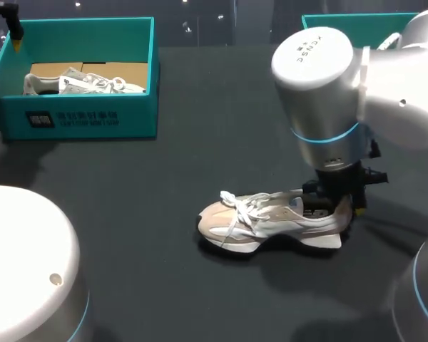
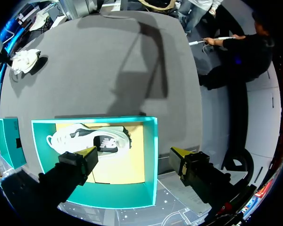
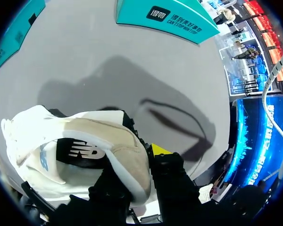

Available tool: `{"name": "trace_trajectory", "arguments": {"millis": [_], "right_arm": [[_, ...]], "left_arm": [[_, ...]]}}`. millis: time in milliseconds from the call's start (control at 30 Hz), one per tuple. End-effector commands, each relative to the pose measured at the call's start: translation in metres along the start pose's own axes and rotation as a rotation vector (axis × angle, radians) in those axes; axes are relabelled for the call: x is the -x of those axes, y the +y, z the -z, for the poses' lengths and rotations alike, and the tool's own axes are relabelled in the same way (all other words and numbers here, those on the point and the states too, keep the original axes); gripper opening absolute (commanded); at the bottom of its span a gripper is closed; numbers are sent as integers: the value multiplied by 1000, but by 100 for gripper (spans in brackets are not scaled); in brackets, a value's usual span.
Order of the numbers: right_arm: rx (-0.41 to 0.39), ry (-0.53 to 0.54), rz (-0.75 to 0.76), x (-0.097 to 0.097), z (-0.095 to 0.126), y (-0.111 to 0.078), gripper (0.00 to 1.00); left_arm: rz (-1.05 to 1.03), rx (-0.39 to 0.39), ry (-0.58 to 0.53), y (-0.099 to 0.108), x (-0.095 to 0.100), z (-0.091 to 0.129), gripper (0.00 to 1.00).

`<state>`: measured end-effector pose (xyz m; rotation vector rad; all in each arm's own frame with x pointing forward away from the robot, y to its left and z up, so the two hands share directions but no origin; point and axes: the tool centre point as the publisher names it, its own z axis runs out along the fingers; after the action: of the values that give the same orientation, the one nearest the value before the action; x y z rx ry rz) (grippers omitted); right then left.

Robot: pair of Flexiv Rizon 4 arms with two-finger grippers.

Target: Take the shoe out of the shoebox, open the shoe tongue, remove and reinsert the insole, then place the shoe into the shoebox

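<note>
Right gripper (image 1: 335, 206) is clamped on the heel collar of the beige-and-white lace-up sneaker (image 1: 271, 221). In the right wrist view, one yellow-tipped finger (image 3: 160, 151) sits against the outside of the heel and the other finger is inside the shoe opening. The sneaker is held sole-down just above the dark grey table (image 1: 200, 107), toe pointing toward the left arm's side, laces loose over the tongue. Left gripper (image 1: 16, 32) is released, fingers wide apart, and hangs over the far left corner of the teal cardboard shoebox (image 1: 85, 125). A second white sneaker (image 1: 85, 84) lies on its side inside this box. Box and beige sneaker are well apart.
</note>
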<state>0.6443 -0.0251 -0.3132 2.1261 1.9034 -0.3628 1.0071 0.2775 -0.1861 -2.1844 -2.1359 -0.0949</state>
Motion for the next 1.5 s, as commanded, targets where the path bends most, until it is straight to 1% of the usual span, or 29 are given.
{"name": "trace_trajectory", "arguments": {"millis": [33, 433, 700, 933, 1000, 1100, 1167, 1400, 1500], "right_arm": [[-17, -10, 1, -14, -11, 8, 0], [-14, 9, 17, -27, -32, 19, 0], [5, 27, 30, -32, -36, 23, 0], [12, 39, 37, -33, -44, 27, 0], [8, 42, 40, -35, -46, 28, 12], [4, 44, 43, -36, -47, 29, 22], [2, 46, 45, -36, -48, 30, 25], [-3, 48, 55, -36, -49, 33, 39], [-8, 52, 60, -36, -48, 35, 43]], "left_arm": [[-2, 2, 1, -1, -1, 0, 100], [-2, 2, 1, -1, -1, 0, 100], [-2, 2, 1, -1, -1, 0, 100], [-2, 2, 1, -1, -1, 0, 100], [-2, 2, 1, -1, -1, 0, 100], [-2, 2, 1, -1, -1, 0, 100], [-2, 2, 1, -1, -1, 0, 100], [-2, 2, 1, -1, -1, 0, 100], [-2, 2, 1, -1, -1, 0, 100]]}}
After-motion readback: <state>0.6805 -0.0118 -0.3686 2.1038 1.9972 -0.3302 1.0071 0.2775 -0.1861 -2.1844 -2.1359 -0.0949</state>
